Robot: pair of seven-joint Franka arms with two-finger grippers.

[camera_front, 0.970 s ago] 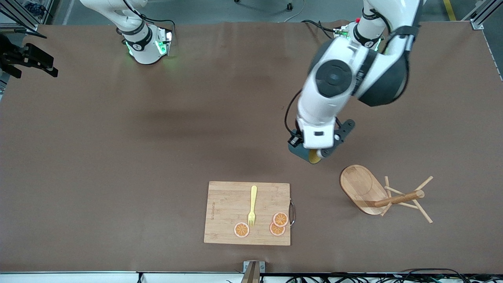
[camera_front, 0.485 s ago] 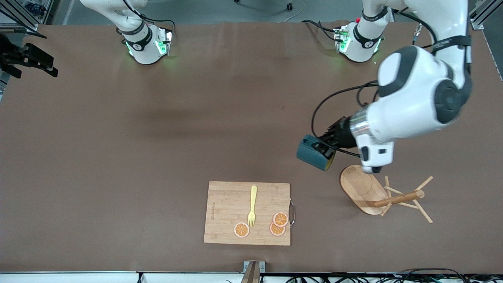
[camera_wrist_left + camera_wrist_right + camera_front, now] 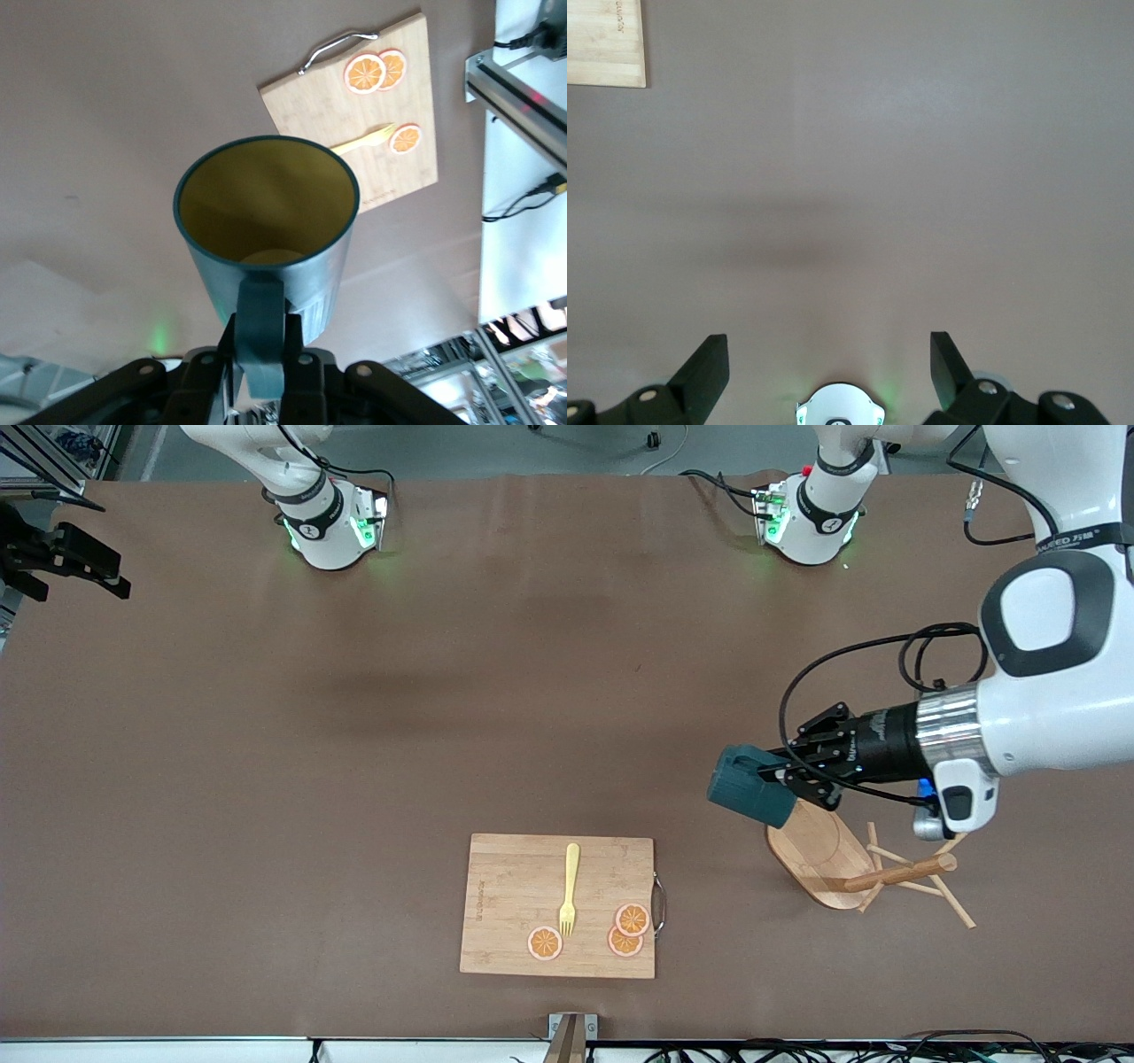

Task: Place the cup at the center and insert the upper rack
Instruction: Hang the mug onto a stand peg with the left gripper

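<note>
My left gripper [image 3: 787, 777] [image 3: 261, 335] is shut on the handle of the dark teal cup [image 3: 749, 794] [image 3: 266, 221]. It holds the cup in the air, tipped sideways, over the table at the edge of the rack's oval base. The cup's yellow inside faces the left wrist camera. The wooden upper rack [image 3: 819, 852] stands upright toward the left arm's end of the table, its post [image 3: 899, 872] and thin pegs rising above its base. My right gripper [image 3: 828, 359] hangs open and empty high over bare table near its own base.
A bamboo cutting board [image 3: 509, 886] [image 3: 407, 168] lies nearer the front camera at mid-table. On it are a yellow fork [image 3: 569, 888] and three orange slices [image 3: 632, 919]. Both arm bases [image 3: 330, 527] stand at the table's edge farthest from the camera.
The left arm has swung out toward its own end of the table and turned its wrist, carrying the cup sideways to the rack's base. The right gripper has stayed still.
</note>
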